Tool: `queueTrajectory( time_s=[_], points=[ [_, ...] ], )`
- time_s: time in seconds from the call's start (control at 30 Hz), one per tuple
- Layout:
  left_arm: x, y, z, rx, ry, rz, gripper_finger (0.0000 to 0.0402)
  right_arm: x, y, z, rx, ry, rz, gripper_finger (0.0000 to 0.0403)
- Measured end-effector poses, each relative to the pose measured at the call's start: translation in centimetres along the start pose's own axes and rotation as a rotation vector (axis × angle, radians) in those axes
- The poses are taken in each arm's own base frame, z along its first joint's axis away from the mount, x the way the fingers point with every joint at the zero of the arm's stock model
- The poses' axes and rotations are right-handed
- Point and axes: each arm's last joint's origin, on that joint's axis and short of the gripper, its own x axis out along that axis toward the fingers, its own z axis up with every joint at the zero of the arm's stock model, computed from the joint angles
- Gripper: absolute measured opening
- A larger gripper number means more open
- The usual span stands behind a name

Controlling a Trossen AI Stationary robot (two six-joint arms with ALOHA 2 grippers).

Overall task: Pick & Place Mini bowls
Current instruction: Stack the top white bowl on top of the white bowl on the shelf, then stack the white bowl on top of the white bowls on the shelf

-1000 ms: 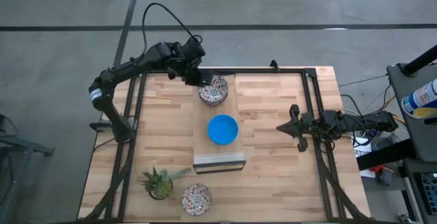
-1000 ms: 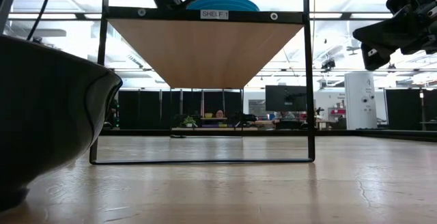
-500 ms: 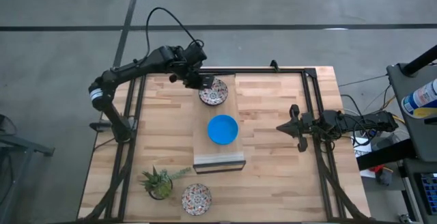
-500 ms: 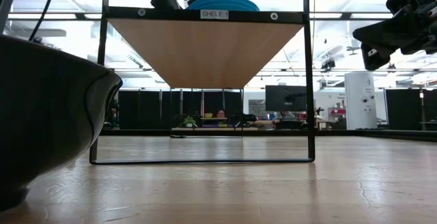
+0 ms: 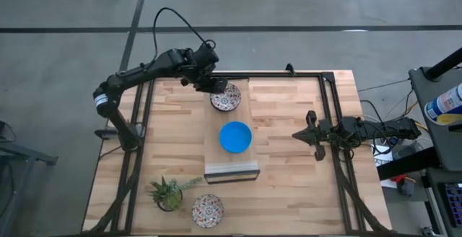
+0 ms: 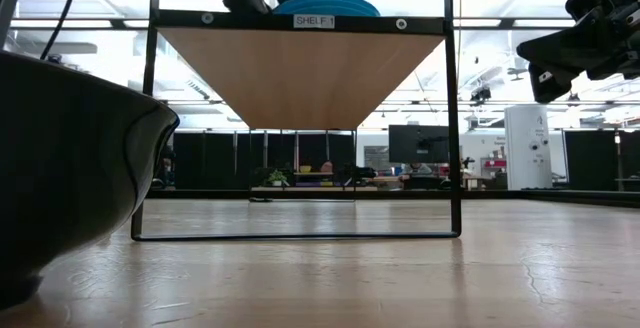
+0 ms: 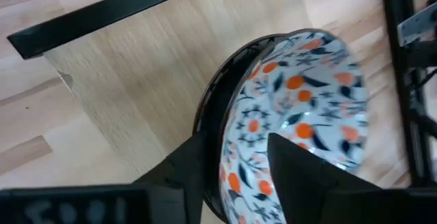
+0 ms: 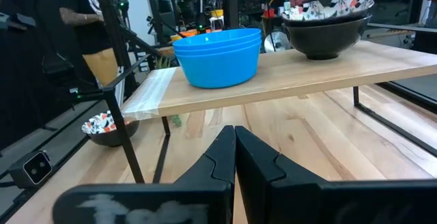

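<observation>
Risk we flag: left gripper [image 7: 235,176], fingers opening around the floral bowl [image 7: 293,125] rim on the shelf [image 5: 229,166], could tip it on release; right gripper [image 8: 235,157] waits shut.

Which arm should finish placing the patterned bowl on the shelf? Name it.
Left. The left gripper is already opening around the patterned bowl's rim at the shelf's far end. The right gripper sits shut beside the shelf, holding nothing.
</observation>
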Motion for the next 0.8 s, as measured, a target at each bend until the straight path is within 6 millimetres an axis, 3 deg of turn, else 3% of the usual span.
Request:
queueTrajectory(
  time_s=[0.13, 0.53, 0.8],
  points=[
    [-0.7, 0.0, -0.2, -0.015, -0.018, -0.011, 0.0162, 0.0, 0.0, 0.0, 0.0, 0.0, 0.0, 0.0008],
    [-2.6, -0.2, -0.9, -0.011, -0.008, -0.06, 0.0165, 0.0, 0.0, 0.0, 0.0, 0.0, 0.0, 0.0008],
    [-6.8, -1.9, -4.5, 0.055, -0.042, -0.167, 0.0165, 0.0, 0.0, 0.0, 0.0, 0.0, 0.0, 0.0008]
  ],
)
